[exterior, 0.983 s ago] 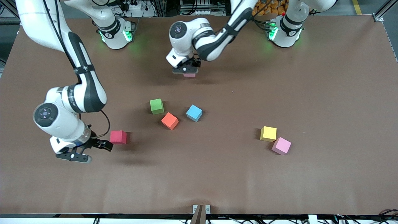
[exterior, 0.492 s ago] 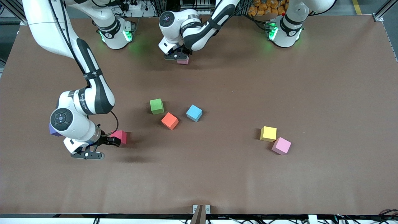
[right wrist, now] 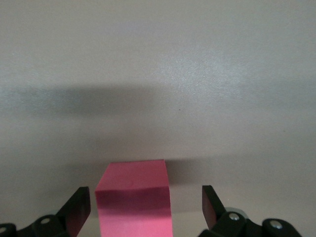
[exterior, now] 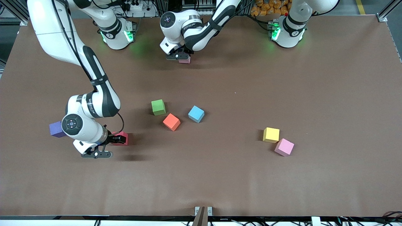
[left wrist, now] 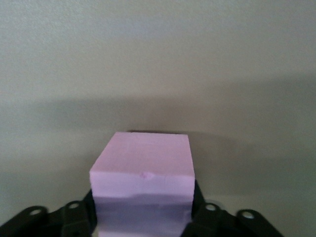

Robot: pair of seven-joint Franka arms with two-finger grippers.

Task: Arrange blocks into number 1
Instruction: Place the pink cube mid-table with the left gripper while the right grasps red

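Brown table [exterior: 329, 78]: eight cubes [exterior: 196, 114], two pink.

Robotics lab: two bench-mounted arms, brown table [exterior: 329, 78], cable clutter [exterior: 138, 6], aluminium framing [exterior: 388, 9].

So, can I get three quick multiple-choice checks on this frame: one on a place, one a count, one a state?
1. The left gripper is at: A the yellow cube; B a pink cube close to the arms' bases; C the purple cube.
2. Cubes clustered mid-table: A two; B three; C five.
3. The right gripper's fingers are: A shut on nothing; B clamped on the purple cube; C open, either side of the red cube.
Answers: B, since pink shows right under that gripper; B, namely the green cube, orange cube and light blue cube; C, as gaps show between each finger and the cube.
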